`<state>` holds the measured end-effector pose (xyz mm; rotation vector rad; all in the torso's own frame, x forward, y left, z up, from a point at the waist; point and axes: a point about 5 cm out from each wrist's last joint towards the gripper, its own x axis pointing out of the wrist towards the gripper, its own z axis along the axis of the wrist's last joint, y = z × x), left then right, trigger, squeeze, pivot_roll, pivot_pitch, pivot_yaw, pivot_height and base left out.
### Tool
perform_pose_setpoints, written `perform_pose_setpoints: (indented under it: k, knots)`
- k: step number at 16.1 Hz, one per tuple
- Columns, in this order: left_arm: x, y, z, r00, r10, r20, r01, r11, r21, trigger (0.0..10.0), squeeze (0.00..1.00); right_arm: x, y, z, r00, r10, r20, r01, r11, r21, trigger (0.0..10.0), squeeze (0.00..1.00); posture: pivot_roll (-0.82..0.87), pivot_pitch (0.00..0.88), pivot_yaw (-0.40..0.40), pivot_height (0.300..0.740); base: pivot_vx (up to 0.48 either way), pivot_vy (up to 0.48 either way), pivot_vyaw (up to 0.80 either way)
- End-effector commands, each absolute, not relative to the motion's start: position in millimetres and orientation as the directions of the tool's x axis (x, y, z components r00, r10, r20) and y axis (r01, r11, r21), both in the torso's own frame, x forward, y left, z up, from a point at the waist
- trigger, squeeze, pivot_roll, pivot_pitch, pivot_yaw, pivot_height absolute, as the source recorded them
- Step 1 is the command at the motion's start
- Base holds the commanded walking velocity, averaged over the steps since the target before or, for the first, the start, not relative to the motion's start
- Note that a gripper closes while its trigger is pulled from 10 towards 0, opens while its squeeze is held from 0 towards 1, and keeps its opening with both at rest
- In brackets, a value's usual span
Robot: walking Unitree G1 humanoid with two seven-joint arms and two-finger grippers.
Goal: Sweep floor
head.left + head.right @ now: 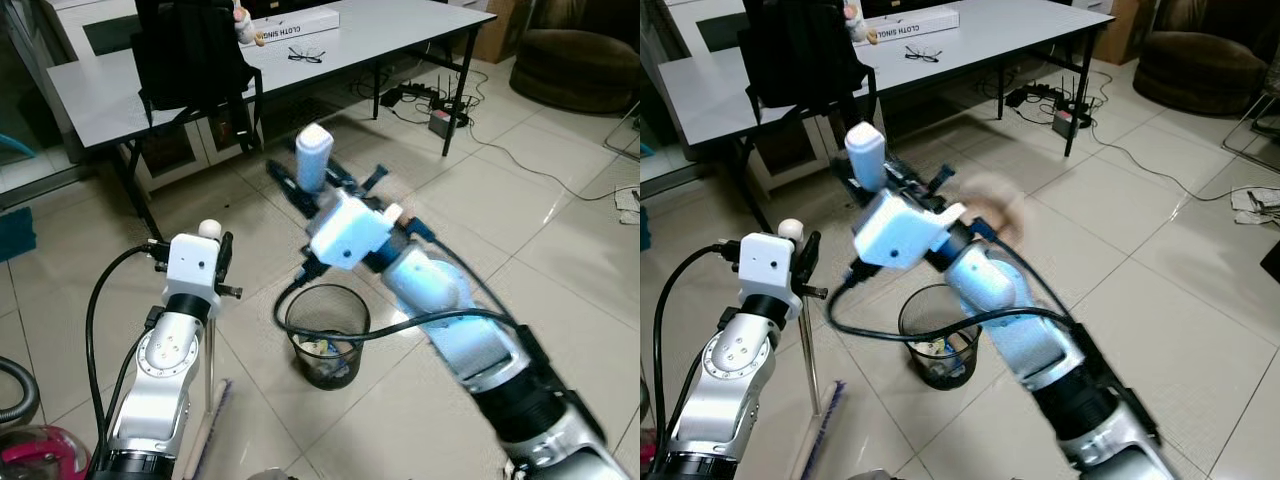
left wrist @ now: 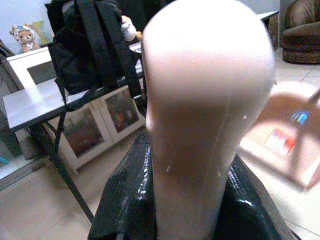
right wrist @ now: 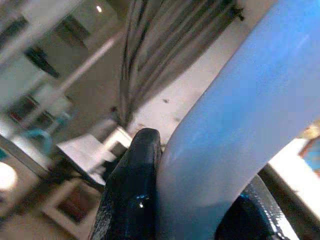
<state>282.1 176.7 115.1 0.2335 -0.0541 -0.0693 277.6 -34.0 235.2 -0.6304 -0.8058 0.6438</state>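
Note:
My left gripper [image 1: 212, 248] is shut on a broom's thin metal pole [image 1: 810, 360], just under its cream knob [image 1: 209, 229]. The pole runs down to purple bristles [image 1: 828, 410] on the tiled floor. Up close in the left wrist view, the cream knob [image 2: 205, 100] sits between black fingers [image 2: 125, 200]. My right gripper [image 1: 315, 180] is raised over the floor in front of the table, shut on an upright light-blue handle [image 1: 313, 150] with a white top. In the right wrist view a black finger [image 3: 132, 185] presses against that blue handle [image 3: 240, 125]. What hangs below the handle is hidden by the arm.
A black mesh waste bin [image 1: 327, 335] with some litter stands on the tiles under my right arm. Behind is a grey table [image 1: 380, 30] with a black backpack [image 1: 190, 50]. Cables [image 1: 440, 105] trail across the floor at right. A pink vacuum [image 1: 35, 450] sits at bottom left.

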Motion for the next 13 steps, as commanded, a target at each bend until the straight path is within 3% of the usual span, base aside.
perform_pose_setpoints:
  k: [1, 2, 3, 4, 6, 8, 10, 12, 13]
  knots:
    - [284.8, 175.6, 121.5, 0.993, -0.088, 0.073, 0.067, 0.964, 0.259, 10.0, 0.0, 281.2, -42.6, 248.7, 0.54, 0.669, 0.511, -0.198, 0.691, -0.695, 10.0, 0.0, -0.05, 0.032, 0.084, 0.74, 0.0, 0.0, 0.0]
    - [284.7, 174.0, 120.4, 0.993, -0.094, 0.067, 0.074, 0.963, 0.258, 10.0, 0.0, 296.9, -68.0, 250.7, 0.67, 0.514, 0.536, -0.113, 0.784, -0.61, 10.0, 0.0, -0.05, 0.031, 0.085, 0.74, 0.0, 0.0, 0.0]
    - [284.8, 173.6, 120.0, 0.993, -0.096, 0.065, 0.077, 0.963, 0.257, 10.0, 0.0, 301.2, -76.0, 250.3, 0.707, 0.46, 0.537, -0.088, 0.811, -0.578, 10.0, 0.0, -0.05, 0.031, 0.085, 0.74, 0.0, 0.0, 0.0]
    - [285.1, 171.1, 117.6, 0.993, -0.111, 0.051, 0.094, 0.962, 0.254, 10.0, 0.0, 318.8, -112.3, 233.0, 0.864, 0.258, 0.432, 0.011, 0.849, -0.528, 10.0, 0.0, -0.06, 0.035, 0.085, 0.74, 0.0, 0.0, 0.0]
    - [285.3, 167.4, 112.4, 0.991, -0.134, 0.018, 0.125, 0.961, 0.246, 10.0, 0.0, 321.5, -143.5, 209.7, 0.944, 0.076, 0.321, 0.091, 0.875, -0.476, 10.0, 0.0, -0.06, 0.036, 0.085, 0.74, 0.0, 0.0, 0.0]
    - [285.8, 163.8, 110.9, 0.988, -0.156, 0.007, 0.149, 0.956, 0.251, 10.0, 0.0, 315.7, -167.8, 192.3, 0.97, -0.07, 0.231, 0.169, 0.879, -0.446, 10.0, 0.0, -0.07, 0.042, 0.087, 0.74, 0.0, 0.0, -0.69]
    - [286.2, 162.9, 110.8, 0.987, -0.161, 0.003, 0.156, 0.959, 0.238, 10.0, 0.0, 311.5, -177.6, 184.7, 0.975, -0.111, 0.192, 0.189, 0.868, -0.459, 10.0, 0.0, -0.07, 0.043, 0.085, 0.74, 0.0, 0.0, -0.8]
    - [285.5, 158.6, 107.8, 0.972, -0.234, -0.02, 0.232, 0.944, 0.233, 10.0, 0.0, 306.9, -192.8, 183.0, 0.932, -0.242, 0.27, 0.346, 0.815, -0.465, 10.0, 0.0, -0.07, 0.042, 0.08, 0.74, 0.0, 0.0, -0.8]
    - [285.2, 157.1, 106.7, 0.965, -0.261, -0.03, 0.261, 0.937, 0.232, 10.0, 0.0, 306.2, -195.1, 178.7, 0.938, -0.25, 0.241, 0.337, 0.822, -0.459, 10.0, 0.0, -0.07, 0.04, 0.08, 0.74, 0.0, 0.0, -0.79]
